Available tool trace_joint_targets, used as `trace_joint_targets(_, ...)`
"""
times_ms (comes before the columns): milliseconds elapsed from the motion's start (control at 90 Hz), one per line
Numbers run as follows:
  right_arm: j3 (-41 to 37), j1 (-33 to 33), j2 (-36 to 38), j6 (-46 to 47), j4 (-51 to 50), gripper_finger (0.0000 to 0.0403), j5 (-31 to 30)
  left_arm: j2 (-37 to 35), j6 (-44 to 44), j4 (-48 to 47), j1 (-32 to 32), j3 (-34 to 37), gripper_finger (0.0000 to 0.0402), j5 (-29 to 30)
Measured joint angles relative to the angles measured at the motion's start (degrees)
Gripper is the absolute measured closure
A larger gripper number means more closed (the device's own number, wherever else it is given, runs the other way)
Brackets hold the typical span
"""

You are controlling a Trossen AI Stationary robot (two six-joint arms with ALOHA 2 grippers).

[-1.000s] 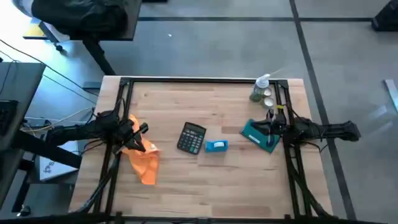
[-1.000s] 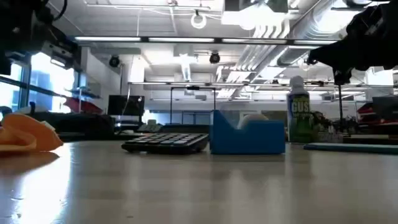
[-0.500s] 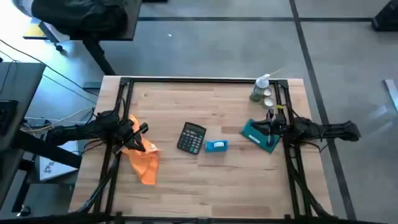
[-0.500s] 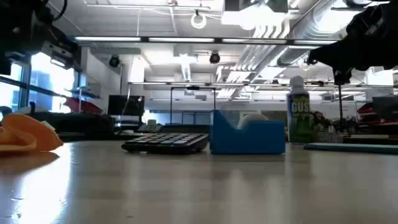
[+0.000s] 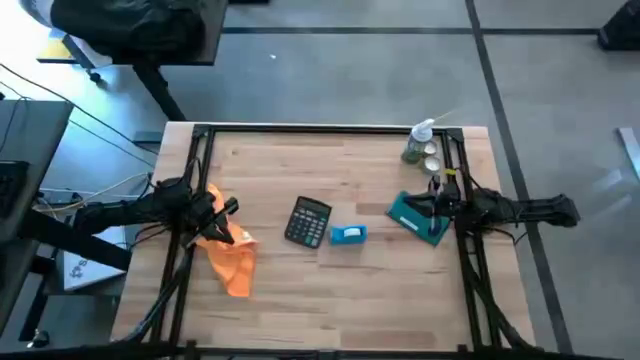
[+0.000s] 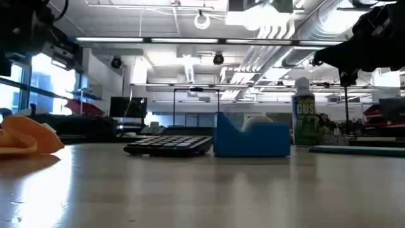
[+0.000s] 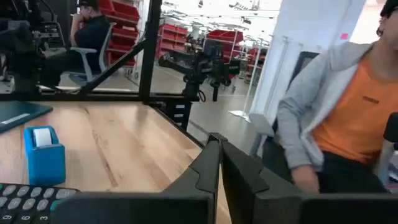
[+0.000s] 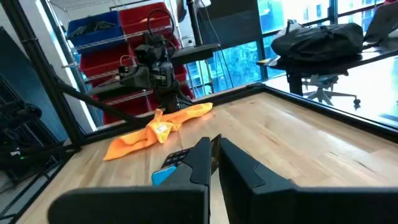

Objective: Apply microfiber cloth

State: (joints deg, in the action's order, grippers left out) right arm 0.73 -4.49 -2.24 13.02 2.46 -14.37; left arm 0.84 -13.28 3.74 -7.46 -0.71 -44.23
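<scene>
Both arms parked at the worktop [image 5: 340,290] sides; cloth not yet taken up.

Left gripper [image 5: 228,222], fingers pressed together and grasping nothing, hangs over the far end of the cloth [image 5: 232,262], which lies crumpled left of the calculator [image 5: 308,221], judged ready for pickup. Box [image 5: 348,235] sits just right of the calculator. Right gripper [image 5: 430,208], likewise clenched and empty, waits over the slab [image 5: 412,217], farther right; spray bottle [image 5: 419,141] beyond.

cloth [image 5: 233,262] orange | calculator [image 5: 308,221] black | box [image 5: 348,235] blue-white | slab [image 5: 415,217] teal
</scene>
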Motion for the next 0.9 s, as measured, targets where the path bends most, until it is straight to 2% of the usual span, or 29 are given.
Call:
trace_joint_targets(100, 0.00, 0.00, 0.02, 0.00, 0.02, 0.0403, 0.00, 0.00, 5.24, 2.20, 0.02, 0.00, 0.0401, 2.33)
trace_joint_targets(200, 0.02, 0.00, 0.02, 0.00, 0.02, 0.0403, 0.00, -0.01, 10.38, 6.89, 0.02, 0.00, 0.0401, 8.42)
trace_joint_targets(389, 0.00, 0.00, 0.00, 0.00, 0.00, 0.0403, -0.02, 0.00, 13.91, 15.88, 0.02, -0.04, 0.0401, 21.43)
trace_joint_targets(533, 0.00, 0.00, 0.00, 0.00, 0.02, 0.0403, 0.00, 0.05, 8.38, 19.90, 0.04, -0.04, 0.0401, 35.62)
trace_joint_targets(611, 0.01, 0.00, 0.02, 0.00, 0.02, 0.0403, -0.01, 0.64, 7.36, 22.25, 0.03, -0.04, 0.0401, 41.08)
trace_joint_targets(744, 0.00, 0.00, 0.02, 0.00, 0.02, 0.0403, 0.00, 2.86, 7.95, 30.27, 0.02, -0.04, 0.0401, 46.30)
trace_joint_targets(900, 0.00, 0.00, 0.02, 0.00, 0.00, 0.0403, -0.01, 6.24, 8.40, 34.30, 0.02, -0.07, 0.0399, 47.07)
